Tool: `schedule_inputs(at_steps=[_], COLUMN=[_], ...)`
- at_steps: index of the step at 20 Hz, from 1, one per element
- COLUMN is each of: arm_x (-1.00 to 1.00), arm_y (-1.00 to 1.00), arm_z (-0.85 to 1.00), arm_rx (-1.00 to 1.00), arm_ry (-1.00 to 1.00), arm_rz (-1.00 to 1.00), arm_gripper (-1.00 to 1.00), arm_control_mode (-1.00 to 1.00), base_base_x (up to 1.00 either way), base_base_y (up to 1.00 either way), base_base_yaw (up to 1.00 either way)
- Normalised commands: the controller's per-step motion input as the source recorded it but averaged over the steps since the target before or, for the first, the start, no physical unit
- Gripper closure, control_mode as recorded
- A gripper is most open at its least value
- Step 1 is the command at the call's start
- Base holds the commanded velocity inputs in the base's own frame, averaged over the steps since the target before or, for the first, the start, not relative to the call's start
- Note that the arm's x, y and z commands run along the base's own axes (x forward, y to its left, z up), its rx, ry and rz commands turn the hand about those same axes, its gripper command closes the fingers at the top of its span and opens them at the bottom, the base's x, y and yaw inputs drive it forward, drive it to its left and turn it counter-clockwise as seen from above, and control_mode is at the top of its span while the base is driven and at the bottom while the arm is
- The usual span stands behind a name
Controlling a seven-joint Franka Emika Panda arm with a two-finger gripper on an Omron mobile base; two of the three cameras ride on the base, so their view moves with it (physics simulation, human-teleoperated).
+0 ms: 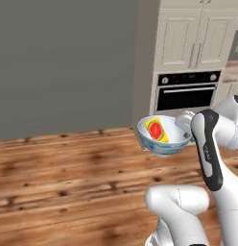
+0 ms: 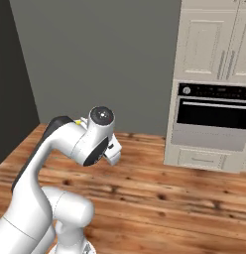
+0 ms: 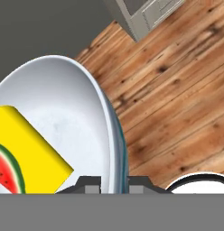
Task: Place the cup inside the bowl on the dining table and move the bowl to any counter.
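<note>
The bowl (image 1: 163,139), white inside and pale blue-grey patterned outside, hangs in the air above a wooden floor. The yellow cup (image 1: 157,129) lies on its side in it, its printed red watermelon slice showing. My gripper (image 1: 186,134) is shut on the bowl's right rim. In the hand view the bowl (image 3: 64,108) fills the left side with the cup (image 3: 32,149) at its lower left. My gripper (image 3: 116,182) has one fingertip inside the rim and one outside. The dining table is out of view, and a bit of counter shows beyond the oven.
A built-in black oven (image 1: 185,91) (image 2: 214,111) sits in tall cream cabinets (image 1: 197,38) ahead to the right. A plain grey wall (image 1: 63,62) stands ahead to the left. Wooden floor (image 1: 68,182) lies all around below the bowl.
</note>
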Motion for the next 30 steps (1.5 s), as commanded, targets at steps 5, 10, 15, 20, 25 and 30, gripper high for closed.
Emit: schedule_inputs(at_steps=[5, 10, 15, 20, 25, 30], arm_x=[0.0, 0.0, 0.0, 0.0, 0.0, 0.0], arm_y=[0.0, 0.0, 0.0, 0.0, 0.0, 0.0], arm_z=[0.0, 0.0, 0.0, 0.0, 0.0, 0.0], arm_rx=[0.0, 0.0, 0.0, 0.0, 0.0, 0.0], arm_ry=[0.0, 0.0, 0.0, 0.0, 0.0, 0.0], arm_rz=[0.0, 0.0, 0.0, 0.0, 0.0, 0.0], arm_gripper=[1.0, 1.0, 1.0, 1.0, 1.0, 1.0], arm_control_mode=[1.0, 1.0, 1.0, 1.0, 1.0, 1.0], base_base_x=[1.0, 1.0, 0.6, 0.0, 0.0, 0.0], base_base_y=[0.05, 0.0, -0.18, -0.64, -0.73, -0.81], base_base_yaw=[0.0, 0.0, 0.0, 0.0, 0.0, 0.0])
